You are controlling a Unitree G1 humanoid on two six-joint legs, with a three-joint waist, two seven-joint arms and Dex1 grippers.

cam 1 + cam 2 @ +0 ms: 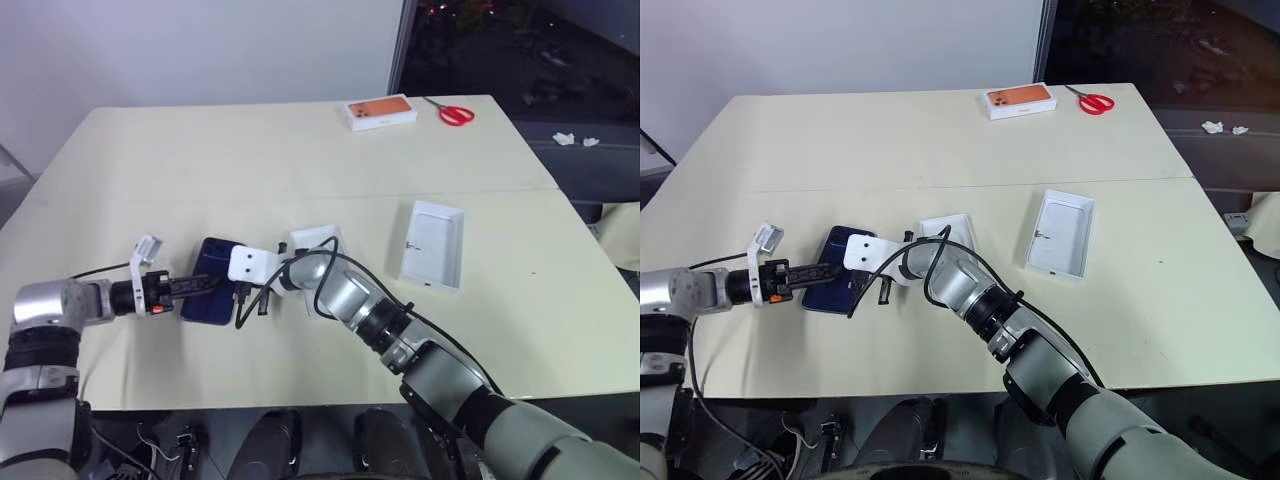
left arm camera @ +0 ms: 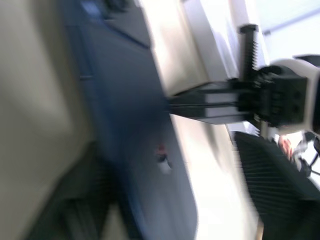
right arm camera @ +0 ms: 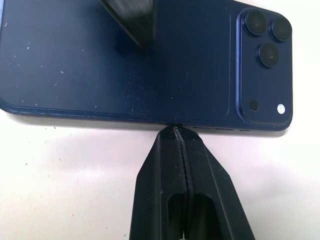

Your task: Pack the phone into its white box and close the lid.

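The phone point(image 3: 145, 62) is lying back-up on the table point(image 1: 300, 160), its camera cluster showing, just to the robot's left of a white box part point(image 1: 952, 232) that the right arm is partly covering; I cannot tell whether that part is the tray. A second white box part point(image 1: 433, 243), open side up, is sitting well apart to the right, and an orange-printed box point(image 1: 380, 111) and red scissors point(image 1: 455, 113) are resting at the far edge. The right gripper point(image 3: 176, 131) is pressing its closed fingertips against the phone's long edge, holding nothing, seemingly bracing it. The left gripper point(image 1: 205, 286) is reaching in from the opposite side, one finger lying over the phone's back and the other seeming to be under its edge; whether it is already clamping I cannot tell. The step in hand looks like the pickup of the phone, with packing and lidding not yet begun. The next move calls for a firm pinch on the thin, glossy body, which may slip, then a lift clear and a carry to the tray.
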